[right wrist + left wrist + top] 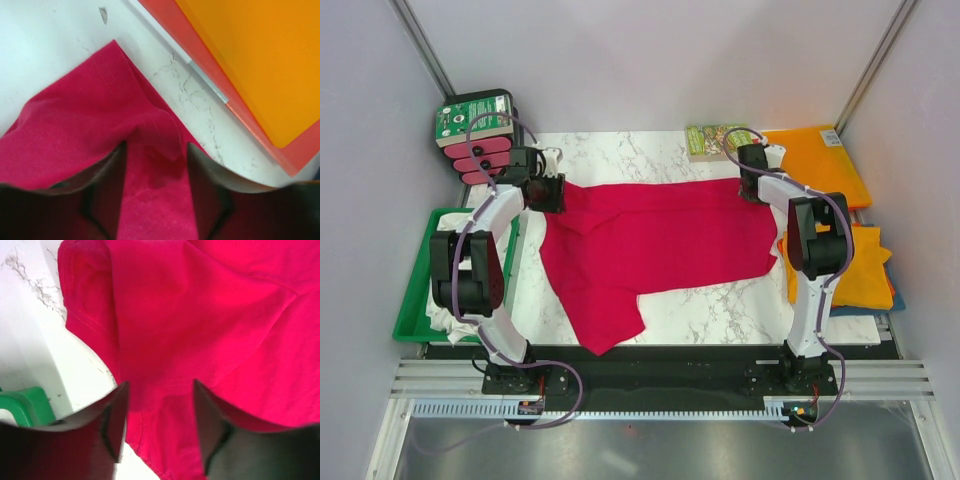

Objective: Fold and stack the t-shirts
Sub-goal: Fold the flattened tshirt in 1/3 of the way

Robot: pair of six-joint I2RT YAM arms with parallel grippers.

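A crimson red t-shirt (650,245) lies spread on the marble table, one sleeve reaching toward the near edge. My left gripper (546,192) hovers over its far left corner, jaws apart, with red cloth (200,315) lying loose between the fingers (116,415). My right gripper (752,185) stands over the far right corner, also open, and a stitched hem fold (155,130) sits between its fingers (107,190). Orange things lie at the right: a flat folder at the back (820,160), a t-shirt nearer (860,265). White cloth (445,318) shows in the tray under my left arm.
A green plastic tray (420,290) sits at the left table edge, seen also in the left wrist view (30,405). A small green-covered book (710,140) lies at the back. A green and pink box (475,135) stands at the back left. White walls enclose the table.
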